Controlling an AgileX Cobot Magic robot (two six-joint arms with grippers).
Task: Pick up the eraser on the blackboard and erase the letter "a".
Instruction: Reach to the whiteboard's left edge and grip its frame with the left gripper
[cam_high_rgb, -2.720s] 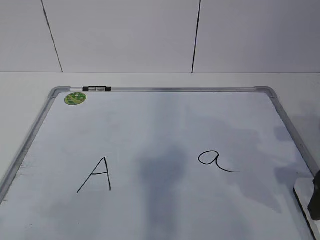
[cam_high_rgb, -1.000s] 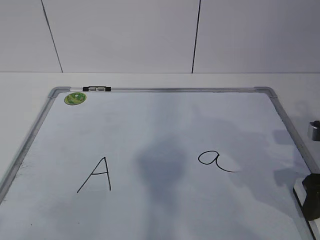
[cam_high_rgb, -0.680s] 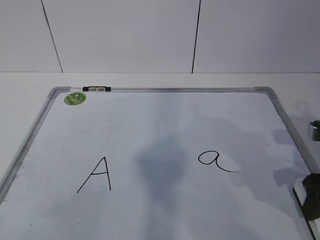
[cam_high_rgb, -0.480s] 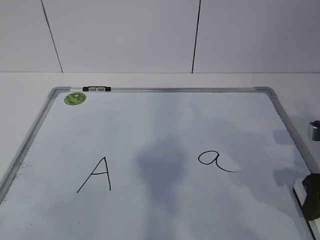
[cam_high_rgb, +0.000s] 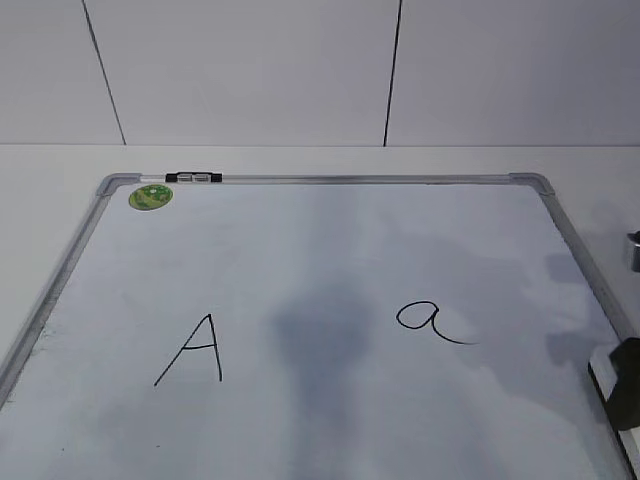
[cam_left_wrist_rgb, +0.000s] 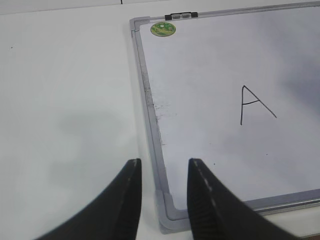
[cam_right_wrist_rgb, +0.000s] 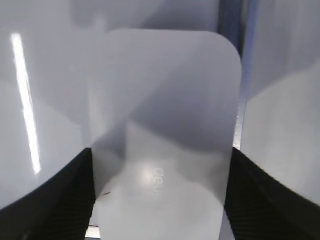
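The blackboard (cam_high_rgb: 300, 250) lies flat on the white table. The letter "a" (cam_high_rgb: 425, 318) is written right of its middle. The eraser (cam_high_rgb: 602, 374) lies at the board's right edge, and its white top fills the right wrist view (cam_right_wrist_rgb: 165, 110). My right gripper (cam_right_wrist_rgb: 160, 152) has a finger against each long side of the eraser; in the exterior view it shows as a dark shape (cam_high_rgb: 628, 385) at the right edge. My left gripper (cam_left_wrist_rgb: 162, 165) is open and empty above the board's near left corner (cam_left_wrist_rgb: 167, 217); it is out of the exterior view.
A capital "A" (cam_high_rgb: 195, 350) is written on the board's left half, also in the left wrist view (cam_left_wrist_rgb: 252, 102). A green sticker (cam_high_rgb: 150, 197) and a black clip (cam_high_rgb: 194, 178) sit at the far left corner. A silver part (cam_high_rgb: 632, 250) shows at the right edge.
The right gripper has shifted slightly along the board's right edge around the eraser, and a silver part has come into view above it. The letters are unchanged.
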